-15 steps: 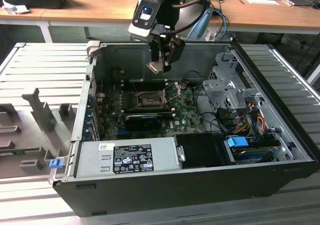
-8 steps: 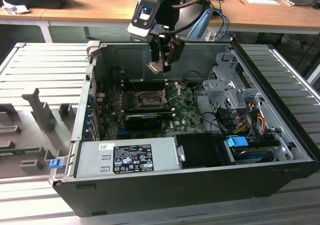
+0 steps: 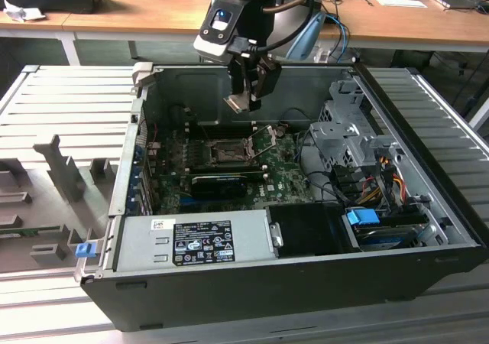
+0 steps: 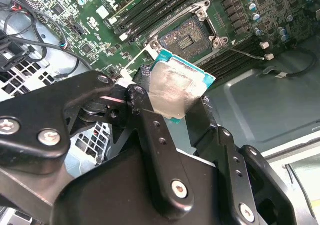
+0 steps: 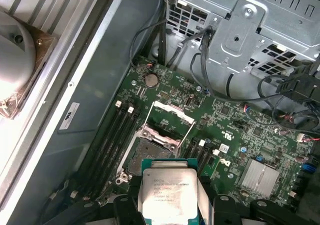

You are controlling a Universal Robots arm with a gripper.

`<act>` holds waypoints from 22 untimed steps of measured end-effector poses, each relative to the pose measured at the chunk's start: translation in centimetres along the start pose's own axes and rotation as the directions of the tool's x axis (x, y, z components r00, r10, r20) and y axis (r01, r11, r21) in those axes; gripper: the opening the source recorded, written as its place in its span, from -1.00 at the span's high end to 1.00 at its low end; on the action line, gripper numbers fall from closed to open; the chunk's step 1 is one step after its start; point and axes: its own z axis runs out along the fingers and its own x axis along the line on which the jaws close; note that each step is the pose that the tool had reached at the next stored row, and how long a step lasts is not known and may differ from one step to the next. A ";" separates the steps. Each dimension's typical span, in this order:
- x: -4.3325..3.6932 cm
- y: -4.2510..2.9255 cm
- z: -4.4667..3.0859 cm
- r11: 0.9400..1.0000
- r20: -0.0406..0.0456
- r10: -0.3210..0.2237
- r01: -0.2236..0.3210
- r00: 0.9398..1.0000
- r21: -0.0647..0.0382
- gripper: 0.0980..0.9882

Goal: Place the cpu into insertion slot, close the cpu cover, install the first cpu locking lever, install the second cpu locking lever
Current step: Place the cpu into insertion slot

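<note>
While the hand (image 4: 172,102) was clamped on the cpu (image 4: 177,85), its fingers (image 4: 150,127) stood apart by no more than the chip's width. One bore on each of two opposite edges. The pale metal face lay uncovered between them, and the thin green border showed at the free edges.

The cpu was judged to be light, thin and stiff, so a modest grip should carry it. Its metal face looked smooth and would probably slip under a flat pinch. The edges were therefore the proper place to hold it. The underside, hidden from both wrist views, was assumed to be delicate and was best left untouched.

In the exterior view the hand (image 3: 248,92) hung inside the open computer case (image 3: 428,229), clear above the circuit board (image 3: 286,172). The cpu was not seated. In the first wrist view it (image 5: 169,195) hovered near the insertion slot (image 5: 150,152), apart from it. The insertion slot lay bare, dark inside its metal rim. The cpu cover (image 5: 173,112) stood swung up just beside it, leaving the opening free.
</note>
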 end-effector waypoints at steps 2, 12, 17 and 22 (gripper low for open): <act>0.00 0.00 0.00 1.000 0.000 0.003 -0.003 1.000 0.000 0.04; 0.00 0.00 0.02 0.999 0.004 0.044 -0.044 0.999 -0.001 0.04; 0.00 -0.01 0.09 0.998 0.005 0.060 -0.060 0.998 -0.001 0.04; 0.00 -0.02 0.26 0.998 0.005 0.060 -0.060 0.998 -0.001 0.04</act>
